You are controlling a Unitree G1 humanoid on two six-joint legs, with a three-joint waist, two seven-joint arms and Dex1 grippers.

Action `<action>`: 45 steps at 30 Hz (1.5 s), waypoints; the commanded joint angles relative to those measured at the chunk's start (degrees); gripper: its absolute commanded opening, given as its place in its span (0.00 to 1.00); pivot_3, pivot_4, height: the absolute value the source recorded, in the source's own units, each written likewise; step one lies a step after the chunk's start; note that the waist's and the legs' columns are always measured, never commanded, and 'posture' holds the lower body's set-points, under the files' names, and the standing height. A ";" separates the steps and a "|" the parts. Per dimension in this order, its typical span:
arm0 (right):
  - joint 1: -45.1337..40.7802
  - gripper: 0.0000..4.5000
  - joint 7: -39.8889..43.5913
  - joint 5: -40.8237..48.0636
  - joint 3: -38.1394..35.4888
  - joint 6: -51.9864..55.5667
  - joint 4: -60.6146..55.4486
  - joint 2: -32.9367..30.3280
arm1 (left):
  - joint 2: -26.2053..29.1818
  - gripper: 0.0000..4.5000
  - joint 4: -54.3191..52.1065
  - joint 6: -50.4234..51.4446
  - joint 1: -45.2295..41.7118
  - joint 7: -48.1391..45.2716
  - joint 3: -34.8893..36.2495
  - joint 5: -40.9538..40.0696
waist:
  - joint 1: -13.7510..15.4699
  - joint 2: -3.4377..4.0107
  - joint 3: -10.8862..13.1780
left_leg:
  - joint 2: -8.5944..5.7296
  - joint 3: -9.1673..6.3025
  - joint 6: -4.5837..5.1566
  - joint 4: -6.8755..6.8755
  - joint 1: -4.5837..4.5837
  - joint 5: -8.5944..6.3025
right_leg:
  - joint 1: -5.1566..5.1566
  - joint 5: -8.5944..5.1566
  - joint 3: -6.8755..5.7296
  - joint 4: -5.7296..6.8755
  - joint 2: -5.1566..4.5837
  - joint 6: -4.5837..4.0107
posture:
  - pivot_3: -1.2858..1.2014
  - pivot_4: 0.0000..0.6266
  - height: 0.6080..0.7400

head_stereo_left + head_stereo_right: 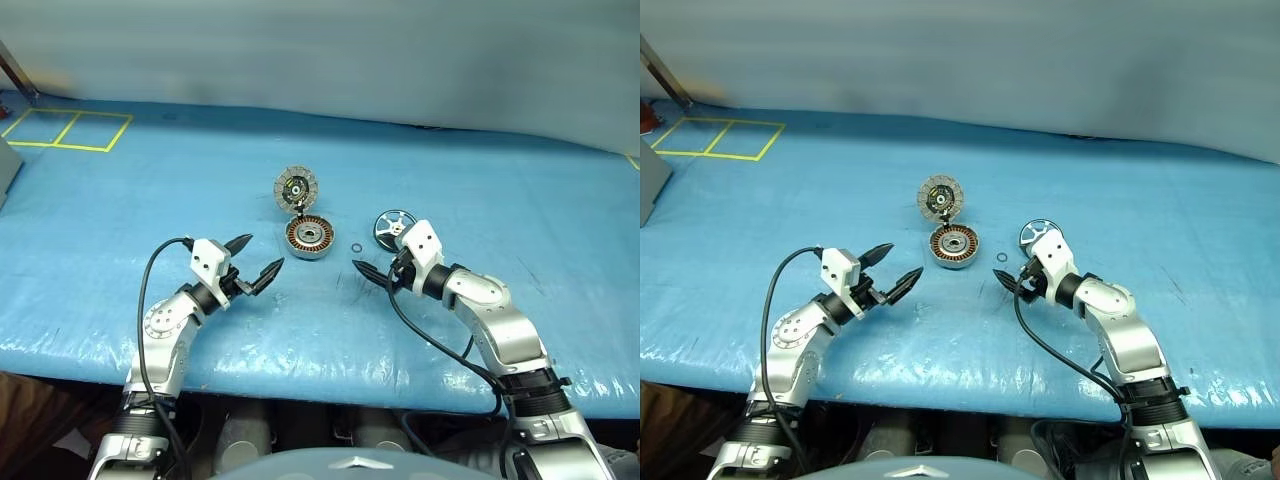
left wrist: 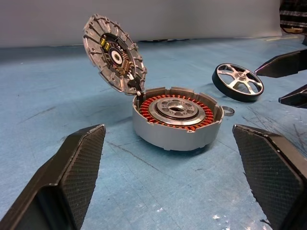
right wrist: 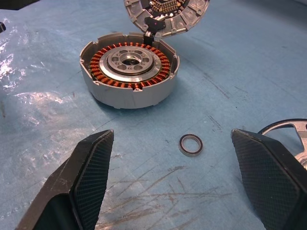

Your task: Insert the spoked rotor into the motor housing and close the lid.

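so the blue surface (image 1: pixel 120 200) carries everything, and both arms reach in low from the near edge, angled toward each other with the parts in between. the left hand (image 1: pixel 256 262) points forward and inward, about level, fingers spread wide with nothing in them, and it looks straight at the motor housing (image 1: pixel 309 238), which sits a little ahead of it and toward the middle. the right hand (image 1: pixel 372 276) is also spread and empty, tipped a bit downward and aimed inward. the housing sits flat with its copper windings facing up, and the lid (image 1: pixel 296 188) stands propped open on its far edge, segmented face toward the robot, so the cup is clear to drop something into. the spoked rotor (image 1: pixel 391 225) lies tilted on the surface off to the right of the housing, just beyond and beside the right wrist, so i'd say the right arm is clearly the nearer one for grabbing it; the rotor is actually off to the side of where those fingers point, so the hand would need to swing outward first. smallest bit: a tiny black ring (image 3: pixel 191 144) lies on the surface between housing and rotor, right ahead of the right hand.
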 commanded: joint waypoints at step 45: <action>1.52 0.91 -1.32 0.74 -3.93 -1.39 -1.27 -0.09 | 18.13 1.00 1.16 2.08 -25.03 -20.27 -19.17 19.67 | 0.35 0.01 0.00 | -0.09 0.05 0.00 0.01 0.00 0.02 | 0.01 -0.08 0.00 0.04 0.14 -0.13 | 0.52 0.24 1.00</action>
